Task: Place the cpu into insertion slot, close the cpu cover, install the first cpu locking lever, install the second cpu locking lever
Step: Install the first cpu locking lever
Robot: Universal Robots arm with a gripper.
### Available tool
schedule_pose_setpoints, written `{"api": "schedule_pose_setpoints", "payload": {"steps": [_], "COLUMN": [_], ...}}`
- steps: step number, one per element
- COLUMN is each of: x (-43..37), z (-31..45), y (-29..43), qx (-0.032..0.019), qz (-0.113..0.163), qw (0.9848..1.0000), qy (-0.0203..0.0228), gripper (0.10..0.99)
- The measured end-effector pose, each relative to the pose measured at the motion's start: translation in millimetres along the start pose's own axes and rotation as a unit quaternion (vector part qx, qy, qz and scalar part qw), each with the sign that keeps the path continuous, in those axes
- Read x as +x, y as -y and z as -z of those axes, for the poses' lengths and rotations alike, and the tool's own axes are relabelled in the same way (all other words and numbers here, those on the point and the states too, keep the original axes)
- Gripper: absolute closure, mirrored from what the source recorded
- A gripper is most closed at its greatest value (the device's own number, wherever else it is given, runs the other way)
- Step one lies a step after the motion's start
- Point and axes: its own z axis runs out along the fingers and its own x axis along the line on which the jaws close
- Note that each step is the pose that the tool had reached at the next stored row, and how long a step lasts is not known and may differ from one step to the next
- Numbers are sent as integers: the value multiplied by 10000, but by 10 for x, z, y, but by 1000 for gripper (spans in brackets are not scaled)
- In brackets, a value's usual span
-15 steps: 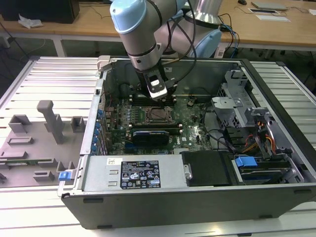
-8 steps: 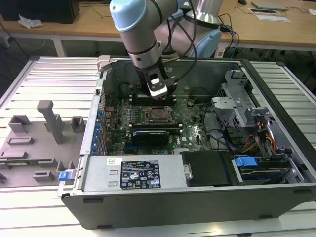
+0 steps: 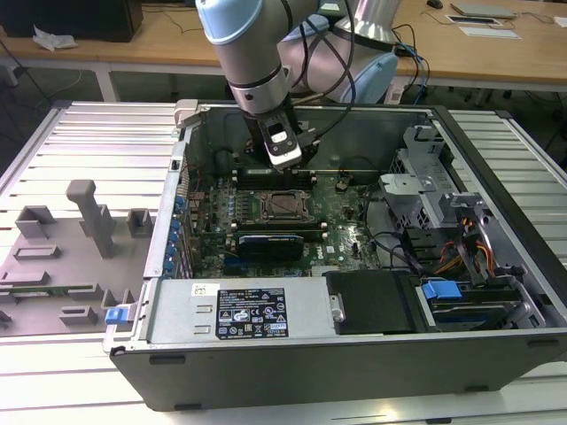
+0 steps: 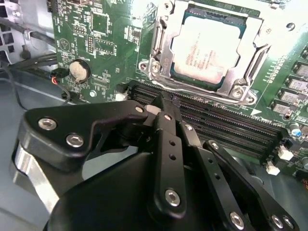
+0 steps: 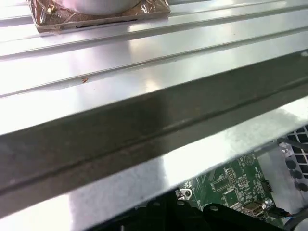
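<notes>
chip in, cover down, lever step in hand

the cpu [image 4: 204, 45] sits in the insertion slot [image 3: 285, 205], at the upper right in the second wrist view and mid frame in the exterior view. the cpu cover [image 4: 161, 43] looks to be lying flat around it, so i think the work is at the locking levers. i cannot tell if either lever is hooked. pushing a thin lever down calls for a small, careful press right beside the slot. the gripper [image 4: 162, 108] hangs just above the long black memory slots [image 4: 226, 125], near the cover but not touching it. its jaws look pressed together, with nothing between them.
</notes>
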Motion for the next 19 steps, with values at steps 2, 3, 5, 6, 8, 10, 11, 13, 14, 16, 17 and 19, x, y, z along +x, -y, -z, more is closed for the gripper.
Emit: {"api": "schedule_pose_setpoints", "payload": {"steps": [2,3,5,6,8,10,11,13,14,16,17,19], "x": [0,0,-1,-5,-24,-40,-40,-40,-40,-41,-41,-41], "z": [1,2,2,-1,-11,-16,-16,-17,-17,-16,-16,-15], "y": [0,0,0,-1,-4,3,3,4,4,4,4,7], "qx": [0,1,17,41,126,207,207,217,270,417,505,640], "qz": [0,0,-6,-14,-39,-62,-62,-60,-48,-10,13,57], "qw": [10000,10000,10000,9999,9993,9982,9982,9981,9980,9976,9972,9965], "qy": [0,0,-44,-114,-351,-567,-568,-567,-562,-551,-543,-526], "gripper": [980,980,980,980,980,980,980,980,980,980,980,980]}}
